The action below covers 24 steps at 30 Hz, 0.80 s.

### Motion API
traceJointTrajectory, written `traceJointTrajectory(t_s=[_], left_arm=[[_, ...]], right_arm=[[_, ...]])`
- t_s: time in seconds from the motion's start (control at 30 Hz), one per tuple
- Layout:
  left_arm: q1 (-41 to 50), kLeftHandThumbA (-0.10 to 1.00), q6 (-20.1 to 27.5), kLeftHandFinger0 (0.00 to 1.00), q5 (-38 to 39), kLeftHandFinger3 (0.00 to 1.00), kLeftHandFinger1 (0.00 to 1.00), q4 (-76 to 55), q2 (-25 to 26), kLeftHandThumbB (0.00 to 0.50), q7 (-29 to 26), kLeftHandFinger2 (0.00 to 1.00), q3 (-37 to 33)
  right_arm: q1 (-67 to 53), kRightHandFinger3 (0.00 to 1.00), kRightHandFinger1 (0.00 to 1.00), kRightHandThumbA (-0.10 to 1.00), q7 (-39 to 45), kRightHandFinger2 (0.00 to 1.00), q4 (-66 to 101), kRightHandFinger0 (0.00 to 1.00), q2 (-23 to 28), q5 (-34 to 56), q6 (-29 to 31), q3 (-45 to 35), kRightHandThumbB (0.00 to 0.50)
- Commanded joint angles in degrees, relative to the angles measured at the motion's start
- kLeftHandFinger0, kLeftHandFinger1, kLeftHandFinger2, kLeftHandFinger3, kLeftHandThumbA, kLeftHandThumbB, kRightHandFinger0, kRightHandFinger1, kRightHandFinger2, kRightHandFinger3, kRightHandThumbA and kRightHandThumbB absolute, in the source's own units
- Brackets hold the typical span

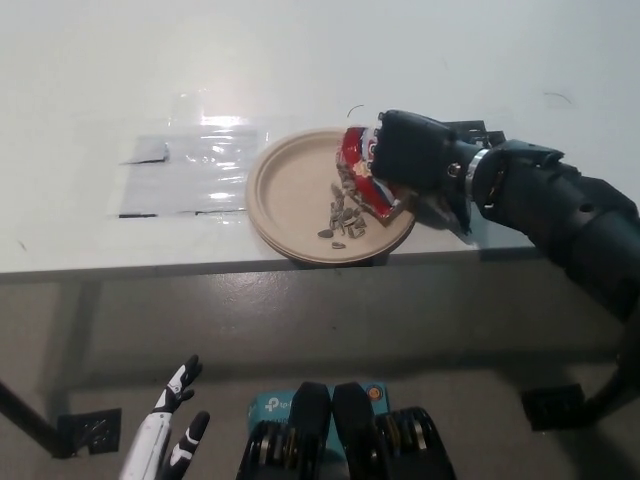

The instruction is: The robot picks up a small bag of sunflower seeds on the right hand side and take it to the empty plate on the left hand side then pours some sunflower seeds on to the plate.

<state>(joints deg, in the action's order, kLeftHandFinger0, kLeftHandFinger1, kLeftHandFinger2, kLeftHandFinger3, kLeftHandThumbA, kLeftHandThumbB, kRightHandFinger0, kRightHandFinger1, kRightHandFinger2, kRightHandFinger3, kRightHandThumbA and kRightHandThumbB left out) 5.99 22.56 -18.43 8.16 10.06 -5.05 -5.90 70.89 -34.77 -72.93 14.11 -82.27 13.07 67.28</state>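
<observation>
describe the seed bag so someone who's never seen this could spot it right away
Find the round tan plate near the white table's front edge. Over its right side, the black right hand grips a small bag, the only red thing here, with seeds spilling below.

The plate is a plain tan, pale brown all over, with no pattern. On it, toward four o'clock, lie dark grey seeds with lighter streaks. The bag at the plate's three o'clock edge is bright red with a touch of white and silver. The right hand holding it is black, with a silver ring at the wrist. The table is white; a clear, glossy plastic sheet at the plate's nine o'clock shows dark corners. The left hand is white with black.
</observation>
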Motion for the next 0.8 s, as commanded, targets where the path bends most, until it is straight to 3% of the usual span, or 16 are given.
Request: traceJointTrajectory(t_s=[0.0, 0.07, 0.1, 0.13, 0.17, 0.2, 0.23, 0.27, 0.37, 0.47, 0.5, 0.53, 0.57, 0.6, 0.67, 0.77], left_arm=[[-0.4, 1.00, 2.5, 0.95, 0.1, 1.00, 1.00, -1.1, 0.9, 0.100, 0.0, 1.00, 0.3], [-0.3, 1.00, 2.3, 0.95, 0.0, 1.00, 1.00, -1.0, 0.8, 0.101, 0.0, 1.00, 0.3], [-0.4, 1.00, 2.3, 0.95, 0.0, 1.00, 1.00, -1.1, 0.9, 0.100, -0.1, 1.00, 0.4], [-0.4, 1.00, 2.4, 0.94, -0.4, 1.00, 1.00, -0.9, 0.9, 0.104, -0.2, 1.00, 0.4], [-0.4, 1.00, 2.3, 0.94, -0.4, 1.00, 1.00, -1.0, 0.9, 0.104, -0.2, 1.00, 0.4], [-0.3, 1.00, 2.1, 0.94, -0.6, 1.00, 1.00, -1.2, 0.9, 0.113, -0.2, 1.00, 0.4], [-0.3, 1.00, 2.1, 0.95, -0.5, 1.00, 1.00, -1.2, 0.9, 0.113, -0.1, 1.00, 0.4], [-0.3, 1.00, 2.2, 0.95, -0.3, 1.00, 1.00, -1.1, 0.8, 0.111, -0.1, 1.00, 0.4], [-0.2, 1.00, 2.3, 0.95, -0.4, 1.00, 1.00, -1.2, 0.8, 0.103, -0.3, 1.00, 0.4], [-0.1, 1.00, 2.4, 0.96, -0.4, 1.00, 1.00, -1.2, 0.8, 0.095, -0.3, 1.00, 0.4], [-0.1, 1.00, 2.5, 0.96, -0.6, 1.00, 1.00, -1.1, 0.8, 0.098, -0.3, 1.00, 0.4], [-0.1, 1.00, 2.4, 0.96, -0.7, 1.00, 1.00, -1.1, 0.8, 0.104, -0.3, 1.00, 0.3], [0.0, 1.00, 2.2, 0.96, -0.6, 1.00, 1.00, -1.3, 0.8, 0.107, -0.3, 1.00, 0.3], [0.1, 1.00, 2.3, 0.96, -0.7, 1.00, 1.00, -1.4, 0.8, 0.114, -0.4, 1.00, 0.4], [0.0, 1.00, 2.5, 0.96, -0.8, 1.00, 1.00, -1.2, 0.8, 0.115, -0.5, 1.00, 0.4], [0.0, 1.00, 2.6, 0.96, -0.8, 1.00, 1.00, -1.1, 0.8, 0.113, -0.4, 1.00, 0.4]], right_arm=[[4.7, 0.10, 0.00, -0.10, -1.8, 0.07, -0.2, 0.00, 3.2, 2.6, -0.7, -2.1, 0.379], [4.8, 0.16, 0.00, -0.10, -2.3, 0.04, -0.1, 0.00, 3.6, 2.9, -1.3, -2.7, 0.370], [5.1, 0.11, 0.00, -0.10, -3.4, 0.01, -0.1, 0.00, 3.8, 3.1, -1.6, -3.0, 0.369], [5.5, 0.20, 0.00, -0.09, -1.2, 0.01, 0.8, 0.00, 4.5, 4.7, -0.9, -4.8, 0.385], [5.6, 0.20, 0.00, -0.09, -1.1, 0.00, 1.1, 0.00, 4.7, 4.6, -1.3, -5.1, 0.390], [5.8, 0.25, 0.00, 0.00, -0.6, 0.00, 1.5, 0.00, 5.1, 5.8, -0.4, -6.4, 0.434], [5.9, 0.19, 0.00, 0.09, -1.0, 0.00, 1.7, 0.00, 5.3, 5.4, -0.9, -6.6, 0.475], [5.9, 0.15, 0.00, 0.12, -2.3, 0.00, 1.4, 0.00, 5.5, 5.0, -1.8, -6.6, 0.481], [5.9, 0.03, 0.00, 0.03, -4.9, 0.02, 1.4, 0.00, 6.3, 4.9, -1.6, -7.4, 0.413], [5.7, 0.00, 0.00, -0.05, -5.6, 0.14, 1.5, 0.00, 6.6, 4.5, -1.9, -7.6, 0.354], [5.5, 0.03, 0.00, 0.01, -5.8, 0.17, 1.5, 0.00, 6.8, 5.4, -1.0, -8.4, 0.380], [5.2, 0.04, 0.00, -0.02, -5.6, 0.18, 1.2, 0.00, 6.8, 6.2, -0.8, -9.2, 0.363], [5.0, 0.04, 0.00, 0.04, -6.6, 0.19, 1.1, 0.00, 6.9, 6.4, -0.6, -9.6, 0.406], [5.0, 0.04, 0.00, 0.09, -7.0, 0.19, 0.9, 0.00, 6.8, 5.9, -1.2, -9.4, 0.406], [4.7, 0.06, 0.00, -0.03, -7.6, 0.23, 0.4, 0.00, 6.8, 6.2, -1.2, -9.7, 0.357], [4.4, 0.05, 0.00, -0.01, -8.0, 0.24, -0.5, 0.00, 6.7, 6.2, -1.5, -9.8, 0.360]])
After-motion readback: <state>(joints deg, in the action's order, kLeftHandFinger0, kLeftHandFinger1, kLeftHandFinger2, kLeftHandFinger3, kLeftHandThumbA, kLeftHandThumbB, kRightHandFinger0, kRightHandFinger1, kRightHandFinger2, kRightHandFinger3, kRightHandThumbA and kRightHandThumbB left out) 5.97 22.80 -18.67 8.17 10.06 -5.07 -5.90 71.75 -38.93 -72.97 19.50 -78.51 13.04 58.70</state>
